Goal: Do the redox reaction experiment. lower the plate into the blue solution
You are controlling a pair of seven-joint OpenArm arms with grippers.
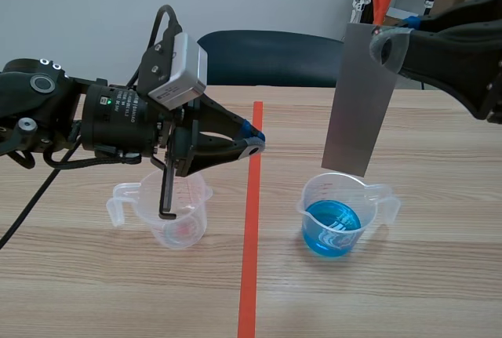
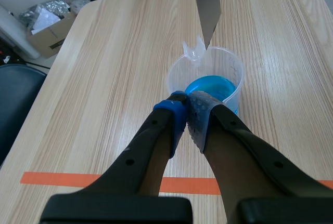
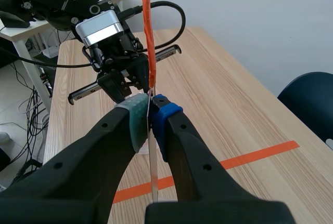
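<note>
Right now the right gripper (image 3: 151, 110) is clamped on the upper end of a grey metal plate (image 1: 359, 103), its dotted pads pressed against the two faces. The plate hangs straight down below the fingers, slightly tilted in the scene view. Directly under the gripper stands a clear plastic beaker (image 1: 345, 197) with a handle and a spout, holding the blue solution (image 1: 331, 227) in its lower part. The plate's bottom edge sits just above the beaker's rim, on the handle side — still clear of the liquid.

Across the orange tape line (image 1: 250, 244), the left gripper (image 2: 186, 110) is closed on nothing, its blue and grey-green pads touching tip to tip. It hovers above the wooden table (image 1: 439, 275), pointing toward the blue-filled beaker, which lies just ahead of its fingertips in the left wrist view. Below and slightly behind this gripper is a second clear plastic beaker (image 1: 169, 216) — no blue liquid in it. Beyond the table's far edge, a dark blue chair (image 1: 267, 57) is drawn up.
</note>
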